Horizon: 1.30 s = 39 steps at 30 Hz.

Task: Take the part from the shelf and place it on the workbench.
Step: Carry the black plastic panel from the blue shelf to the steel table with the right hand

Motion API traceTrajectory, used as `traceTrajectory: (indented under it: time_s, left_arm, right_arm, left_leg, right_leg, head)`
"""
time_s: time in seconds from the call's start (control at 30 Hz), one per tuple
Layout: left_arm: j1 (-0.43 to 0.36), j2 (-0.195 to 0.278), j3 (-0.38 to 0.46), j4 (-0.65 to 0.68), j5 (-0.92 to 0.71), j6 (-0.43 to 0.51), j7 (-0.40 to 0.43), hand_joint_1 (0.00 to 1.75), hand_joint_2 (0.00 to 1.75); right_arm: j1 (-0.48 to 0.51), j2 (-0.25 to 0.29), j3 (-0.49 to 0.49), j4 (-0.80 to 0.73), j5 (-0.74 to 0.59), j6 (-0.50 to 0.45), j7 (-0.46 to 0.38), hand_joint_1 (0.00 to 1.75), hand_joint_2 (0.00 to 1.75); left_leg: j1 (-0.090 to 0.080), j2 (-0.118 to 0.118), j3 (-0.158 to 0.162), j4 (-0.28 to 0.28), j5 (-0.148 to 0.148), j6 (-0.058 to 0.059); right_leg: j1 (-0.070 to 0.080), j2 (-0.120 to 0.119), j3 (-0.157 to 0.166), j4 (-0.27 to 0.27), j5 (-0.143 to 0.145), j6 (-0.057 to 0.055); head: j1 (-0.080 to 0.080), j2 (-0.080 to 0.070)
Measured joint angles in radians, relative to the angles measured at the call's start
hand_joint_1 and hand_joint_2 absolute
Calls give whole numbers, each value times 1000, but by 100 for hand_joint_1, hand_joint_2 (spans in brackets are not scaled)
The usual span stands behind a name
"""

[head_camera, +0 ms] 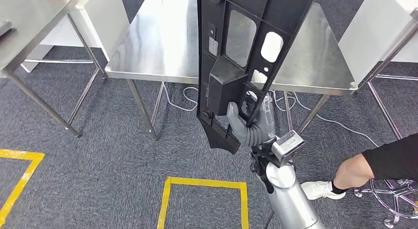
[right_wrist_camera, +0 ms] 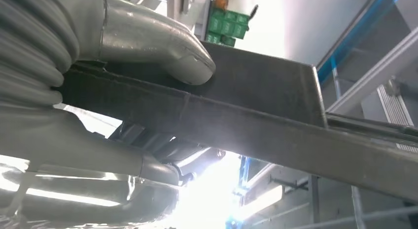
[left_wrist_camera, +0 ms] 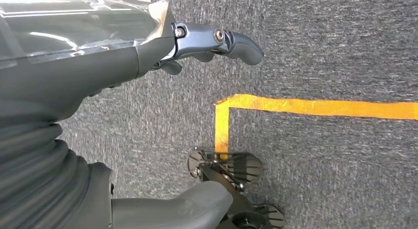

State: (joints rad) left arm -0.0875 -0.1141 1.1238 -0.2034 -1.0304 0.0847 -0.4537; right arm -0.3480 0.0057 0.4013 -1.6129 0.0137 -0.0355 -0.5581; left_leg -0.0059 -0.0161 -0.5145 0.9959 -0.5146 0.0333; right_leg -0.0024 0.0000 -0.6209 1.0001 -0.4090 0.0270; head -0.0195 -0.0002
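From the head view, your right hand (head_camera: 249, 123) grips the long black part (head_camera: 236, 56) near its lower end, holding it upright in the air in front of the steel tabletop (head_camera: 157, 47)'s near edge. The carry is underway; next you need to reach forward and lay it flat.

At the left wrist, your left hand (left_wrist_camera: 197, 47) hangs over carpet, fingers extended and holding nothing.

At the right wrist, the thumb presses the part's edge.
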Motion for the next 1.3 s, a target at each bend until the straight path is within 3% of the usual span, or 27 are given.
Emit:
traceTrajectory:
  time_s: [0.1,0.13,0.2,0.23,0.27,0.3,0.37,0.4,0.47,0.57,0.63,0.7,0.77,0.8,0.83,0.87,0.93,1.0,1.07,1.17,1.3]
  left_arm:
    - [-1,1,0,-1,0,0,0,0,175]
    - [-1,1,0,-2,0,0,0,0,175]
    - [0,0,0,-2,0,0,0,0,175]
    - [1,0,0,-2,0,0,0,0,175]
    - [2,0,0,-2,0,0,0,0,175]
    - [2,0,0,-2,0,0,0,0,175]
    - [3,1,0,-2,0,0,0,0,175]
    - [3,1,0,-1,0,0,0,0,175]
    - [4,1,0,0,-1,-1,0,0,175]
    - [3,1,0,0,-1,-1,0,0,175]
    - [3,0,0,0,-1,-1,0,0,175]
    - [2,0,0,0,-1,-1,0,0,175]
    - [2,0,0,-1,0,-2,0,0,175]
    - [2,0,0,-1,0,-2,0,0,175]
    - [2,0,0,-1,0,-2,0,0,175]
    - [3,0,0,-1,0,-2,0,0,175]
    - [2,-1,1,0,0,-2,0,0,175]
    - [2,-2,2,0,1,-1,-2,0,175]
    - [2,-2,3,0,1,4,-5,0,175]
    - [2,-1,6,0,1,14,-11,0,175]
    - [2,-2,6,0,1,20,-14,0,175]
  right_arm:
    - [-1,2,0,0,-1,0,1,175,175]
    - [-1,3,0,0,-1,0,1,175,175]
    - [-1,5,0,0,-2,0,1,175,175]
    - [0,5,0,0,-2,0,1,175,175]
    - [0,6,0,0,-2,0,1,175,175]
    - [1,6,0,0,-2,0,1,175,175]
    - [1,7,0,0,-2,0,1,175,175]
    - [1,8,0,0,-2,-1,1,175,175]
    - [0,9,-1,-1,-2,-1,1,175,175]
    - [0,10,0,-1,-2,-1,2,175,175]
    - [-1,11,-1,-2,-1,-1,1,175,175]
    - [-2,10,-1,-3,-1,-1,1,175,175]
    - [1,8,-3,-3,-1,-1,1,175,175]
    - [3,6,-3,-3,-1,-1,1,175,175]
    - [4,5,-3,-3,-1,-1,1,175,175]
    - [5,4,-3,-3,-2,-1,1,175,175]
    - [5,3,-3,-3,-1,-1,1,175,175]
    - [5,2,-3,-2,-1,-1,1,175,175]
    - [5,2,-3,-2,0,-2,0,175,175]
    - [5,2,-2,-2,0,-2,-1,175,175]
    - [5,3,-2,-2,1,-2,-2,175,175]
  left_leg:
    - [9,3,-8,41,-28,-16]
    - [13,5,-32,89,-48,-23]
    - [19,7,-113,221,-96,-36]
    - [23,7,-153,274,-106,-42]
    - [28,8,-180,294,-94,-47]
    - [34,10,-188,275,-60,-52]
    - [43,14,-159,153,41,-57]
    - [44,15,-137,92,75,-57]
    - [41,14,-114,35,92,-48]
    - [32,12,-108,31,79,-29]
    - [30,12,-96,22,76,-12]
    - [30,13,-80,15,69,3]
    - [27,12,-67,14,57,12]
    - [25,10,-60,14,50,14]
    - [23,8,-51,14,42,14]
    - [22,6,-39,14,33,13]
    - [18,2,-17,15,13,7]
    - [13,-1,-7,15,-4,-3]
    - [12,-2,-1,11,-12,-9]
    - [16,2,6,7,-12,-3]
    - [17,8,14,-8,-15,-3]
  right_leg:
    - [-16,3,15,-3,-9,-23]
    - [-20,3,23,-5,-14,-31]
    - [-19,3,35,-5,-26,-42]
    - [-19,3,42,-4,-33,-44]
    - [-20,4,50,-4,-40,-43]
    - [-22,6,61,-4,-49,-39]
    - [-26,8,83,-4,-69,-28]
    - [-24,9,92,-2,-79,-20]
    - [-17,10,97,-3,-93,-7]
    - [-14,10,107,-12,-102,9]
    - [-14,8,104,10,-115,17]
    - [-16,6,46,118,-151,11]
    - [-16,6,-47,258,-183,6]
    - [-15,6,-82,297,-182,8]
    - [-14,6,-98,294,-162,15]
    - [-14,6,-94,252,-126,23]
    - [-10,4,-51,110,-40,32]
    - [-2,3,-19,27,1,20]
    - [0,4,-11,17,1,3]
    - [-3,7,-9,12,-1,-2]
    - [-1,8,-8,12,-7,-12]
  head:
    - [-3,0]
    - [-3,0]
    - [-3,0]
    - [-3,0]
    - [-4,0]
    - [-4,0]
    - [-5,0]
    - [-6,0]
    - [-4,0]
    - [-1,0]
    - [0,0]
    - [2,0]
    - [4,0]
    - [4,0]
    - [4,0]
    - [5,0]
    - [6,0]
    - [7,0]
    - [5,0]
    - [4,0]
    - [3,0]
